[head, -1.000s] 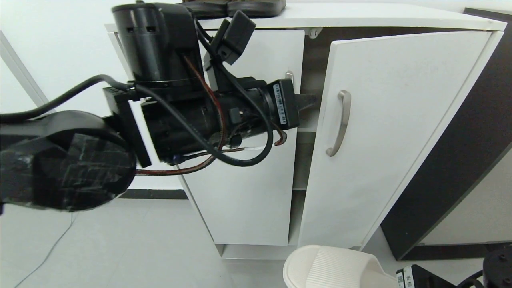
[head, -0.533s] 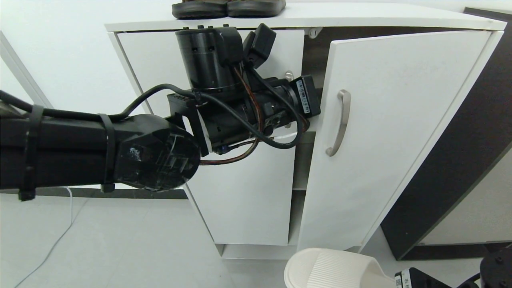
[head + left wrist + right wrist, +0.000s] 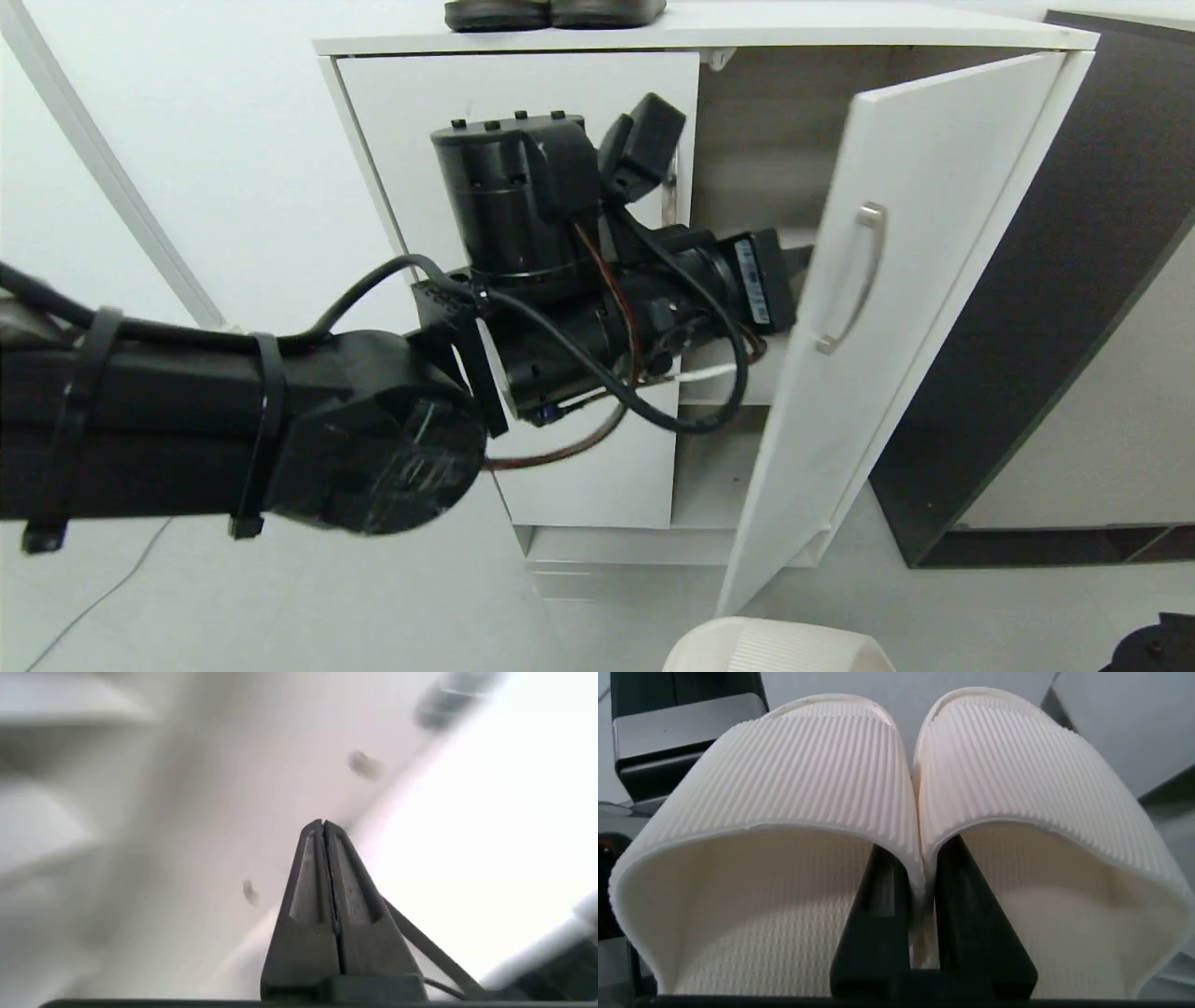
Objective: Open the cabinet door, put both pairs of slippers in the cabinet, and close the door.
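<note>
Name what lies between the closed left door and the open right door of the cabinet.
The left gripper sits in that gap, its tip behind the edge of the right door. The head view shows this.

White cabinet door [image 3: 934,233] ajar; paired cream slippers [image 3: 878,784]

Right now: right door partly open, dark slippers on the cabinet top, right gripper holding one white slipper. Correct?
Not quite. The right gripper holds both white slippers, their inner walls pinched together in its grip, as the right wrist view shows. The rest stands: right door partly open, dark slippers on the cabinet top.
</note>
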{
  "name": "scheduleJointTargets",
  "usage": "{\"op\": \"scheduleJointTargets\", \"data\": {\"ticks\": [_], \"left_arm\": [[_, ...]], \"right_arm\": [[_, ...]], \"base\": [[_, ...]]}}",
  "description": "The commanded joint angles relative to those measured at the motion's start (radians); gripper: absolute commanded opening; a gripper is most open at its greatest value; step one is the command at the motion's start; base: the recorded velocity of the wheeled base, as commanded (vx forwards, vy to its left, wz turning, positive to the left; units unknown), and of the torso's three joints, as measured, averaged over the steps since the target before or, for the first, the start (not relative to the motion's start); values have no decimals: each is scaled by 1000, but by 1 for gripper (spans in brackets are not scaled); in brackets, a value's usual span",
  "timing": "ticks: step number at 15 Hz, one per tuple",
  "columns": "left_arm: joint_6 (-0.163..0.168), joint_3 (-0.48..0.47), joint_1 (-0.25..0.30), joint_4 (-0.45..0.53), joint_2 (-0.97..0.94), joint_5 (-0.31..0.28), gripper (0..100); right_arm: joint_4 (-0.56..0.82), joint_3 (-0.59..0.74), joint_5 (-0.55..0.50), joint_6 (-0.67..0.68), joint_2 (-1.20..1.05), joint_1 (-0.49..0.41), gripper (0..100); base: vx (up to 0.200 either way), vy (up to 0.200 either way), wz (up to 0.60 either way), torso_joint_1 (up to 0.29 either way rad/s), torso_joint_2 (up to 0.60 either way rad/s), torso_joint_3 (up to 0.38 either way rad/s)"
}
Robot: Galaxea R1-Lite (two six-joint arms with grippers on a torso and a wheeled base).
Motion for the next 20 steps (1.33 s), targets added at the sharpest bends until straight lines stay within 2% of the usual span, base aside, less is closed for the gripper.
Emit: {"op": "scheduleJointTargets", "data": {"ticks": [1,4,6,9,10,11,12,13,14,15,16,17,19,20], "left_arm": [[4,29,-83,-28,-4,-6,0],[2,18,-94,-63,4,-41,0],[2,22,-91,-68,4,-36,0],[4,41,-42,-68,-7,-35,0],[5,67,1,-55,-41,-19,0],[25,104,41,-40,-84,-4,0],[65,141,95,3,-154,-1,0],[120,190,161,86,-254,17,0],[163,226,214,193,-355,71,0],[182,254,253,310,-446,157,0],[182,289,293,442,-567,269,0],[183,334,320,534,-681,336,0],[188,406,363,643,-862,415,0],[220,466,438,727,-1009,505,0]], "right_arm": [[-3,10,1,0,4,16,0],[-3,10,3,0,4,16,0],[-3,10,3,0,4,14,0],[-4,4,0,3,4,13,0],[-13,-41,-15,24,33,-29,0],[-15,-110,-49,61,77,-122,0],[-15,-179,-121,116,122,-185,0],[-16,-259,-229,202,174,-223,0],[-24,-323,-327,270,211,-243,0],[-21,-365,-405,300,234,-256,0],[-21,-403,-480,304,264,-272,0],[-21,-443,-549,305,295,-286,0],[-21,-503,-649,310,346,-299,0],[-21,-523,-681,316,367,-311,0]], "base": [[-200,0,0,2,2,2],[-67,0,0,-1,1,1],[0,0,0,0,0,0],[0,0,0,0,0,0],[0,0,0,0,0,0],[0,0,0,0,0,0],[0,0,0,0,0,0],[0,0,0,0,0,0],[0,0,0,0,0,0],[0,0,0,0,0,0],[0,0,0,0,0,0],[0,0,0,0,0,0],[0,0,0,0,0,0],[0,0,0,0,0,0]]}}
